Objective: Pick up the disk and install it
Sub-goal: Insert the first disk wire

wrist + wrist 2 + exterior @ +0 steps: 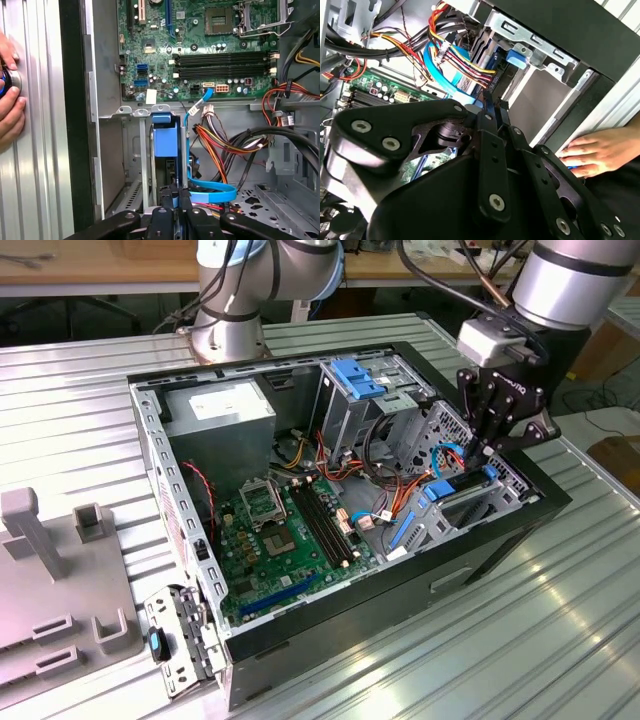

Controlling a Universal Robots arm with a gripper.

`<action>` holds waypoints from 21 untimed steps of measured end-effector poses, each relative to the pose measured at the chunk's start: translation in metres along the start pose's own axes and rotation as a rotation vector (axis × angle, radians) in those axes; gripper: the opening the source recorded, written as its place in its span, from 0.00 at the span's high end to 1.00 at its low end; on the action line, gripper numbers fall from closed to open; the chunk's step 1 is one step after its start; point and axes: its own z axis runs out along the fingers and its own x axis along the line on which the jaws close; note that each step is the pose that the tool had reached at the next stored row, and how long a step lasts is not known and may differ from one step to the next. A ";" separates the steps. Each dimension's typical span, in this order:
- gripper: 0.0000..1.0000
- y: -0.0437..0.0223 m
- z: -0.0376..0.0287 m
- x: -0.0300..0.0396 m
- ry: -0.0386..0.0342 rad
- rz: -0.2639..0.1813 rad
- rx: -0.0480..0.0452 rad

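The disk stands on edge in the metal drive bay at the corner of the open computer case, its blue carrier frame facing the first wrist view. In the exterior view the disk sits low in the bay on that view's right. My gripper reaches down from above, and its black fingers are closed together on the disk's thin edge. The second wrist view shows the gripper pinching a blue edge beside the bay's metal wall.
Orange, yellow and blue cables crowd the space beside the bay. A person's hand rests on the table outside the case wall. The motherboard, grey power-supply box and blue-latched cage fill the case. A grey fixture stands on the exterior view's left.
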 end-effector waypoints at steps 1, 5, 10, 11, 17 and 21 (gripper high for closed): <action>0.84 0.0011 0.0007 0.0000 -0.0019 -0.005 0.0096; 0.84 0.0056 0.0034 -0.0003 -0.0048 -0.016 0.0310; 0.84 0.0095 0.0069 -0.0005 -0.0087 -0.029 0.0448; 0.84 0.0101 0.0075 -0.0006 -0.0092 -0.034 0.0471; 0.84 0.0118 0.0095 0.0002 -0.0100 -0.043 0.0497; 0.84 0.0120 0.0112 0.0012 -0.0107 -0.049 0.0504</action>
